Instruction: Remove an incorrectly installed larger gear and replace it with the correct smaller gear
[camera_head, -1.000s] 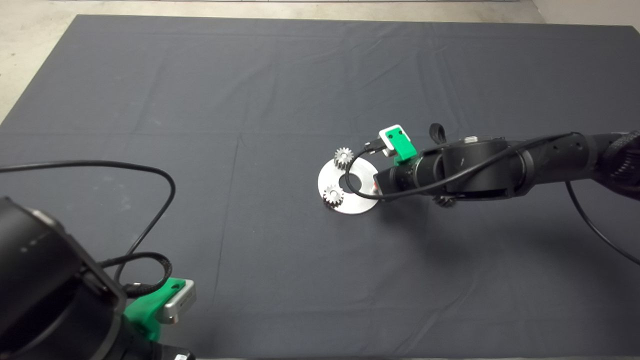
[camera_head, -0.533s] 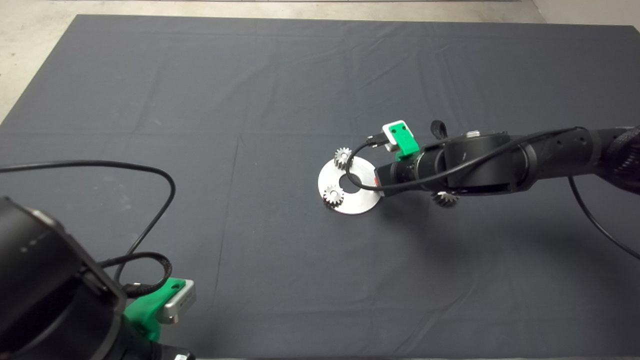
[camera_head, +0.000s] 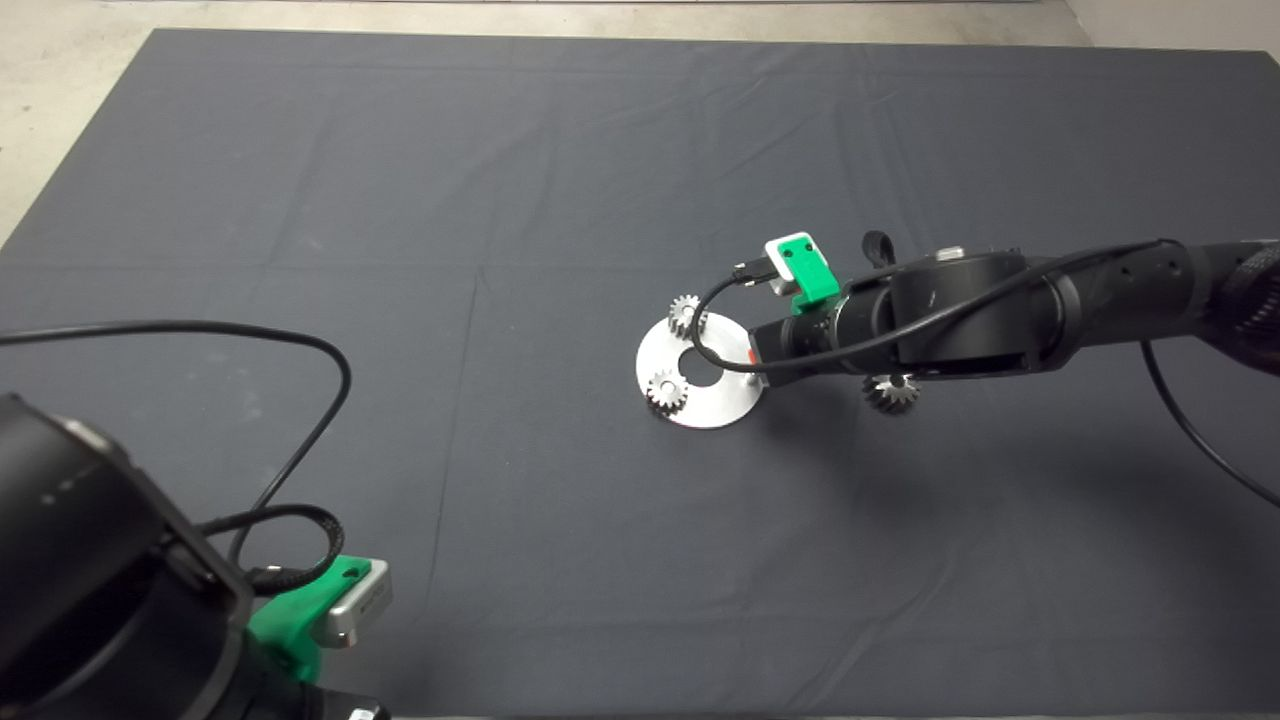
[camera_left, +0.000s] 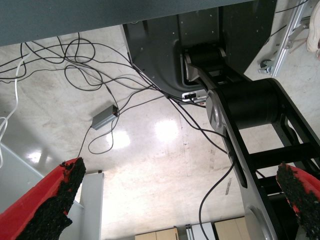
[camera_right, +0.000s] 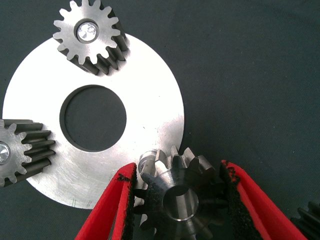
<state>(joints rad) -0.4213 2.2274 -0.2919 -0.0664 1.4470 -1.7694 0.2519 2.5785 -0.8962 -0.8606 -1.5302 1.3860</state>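
A round steel plate (camera_head: 715, 398) with a centre hole lies mid-mat. Two small gears (camera_head: 687, 315) (camera_head: 666, 390) sit on its pegs; they also show in the right wrist view (camera_right: 89, 36) (camera_right: 20, 150). My right gripper (camera_right: 177, 169) is shut on the smaller gear (camera_right: 180, 197) and holds it at the plate's rim, right beside a bare steel peg (camera_right: 146, 161). In the head view the wrist hides this gear. The larger gear (camera_head: 890, 392) lies on the mat right of the plate, partly under my right arm. My left gripper (camera_head: 320, 610) is parked at the lower left, open and empty.
A black cable (camera_head: 300, 350) loops over the mat at the left. Another cable hangs from my right wrist over the plate (camera_head: 700, 350). The left wrist view shows the floor with cables (camera_left: 100, 120) and the robot's base.
My right arm has shifted slightly to the right and away from the near edge, so more of the larger gear shows from under it. The left arm has not moved.
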